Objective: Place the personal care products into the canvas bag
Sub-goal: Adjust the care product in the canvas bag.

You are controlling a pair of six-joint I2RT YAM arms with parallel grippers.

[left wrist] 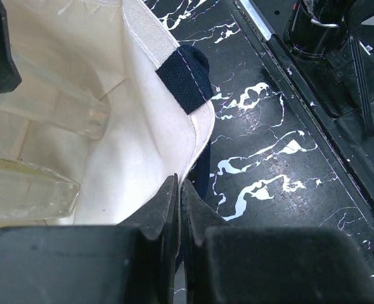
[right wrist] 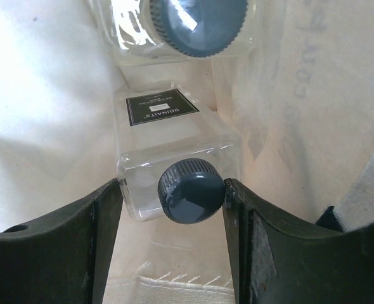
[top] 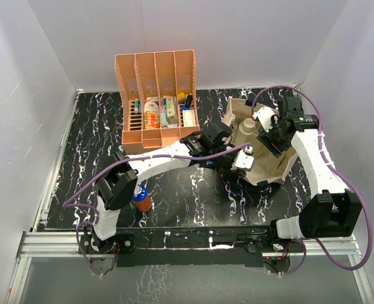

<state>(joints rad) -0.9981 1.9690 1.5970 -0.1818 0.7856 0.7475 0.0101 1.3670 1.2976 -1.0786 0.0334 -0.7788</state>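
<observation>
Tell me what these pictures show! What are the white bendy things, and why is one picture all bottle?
Those are two robot arms, each ending in a pincer. One picture looks down from above. The other two come from little cameras on the wrists, so they sit very close. On the black marbled table stand an orange file rack, a cream canvas bag and an orange-brown blue-capped bottle. The left pincer is shut on the bag's rim, holding it open. The right pincer reaches inside the bag, one finger on each side of the dark cap of a clear square bottle. I cannot tell whether it is gripping. Another clear bottle with a grey cap lies beyond.
</observation>
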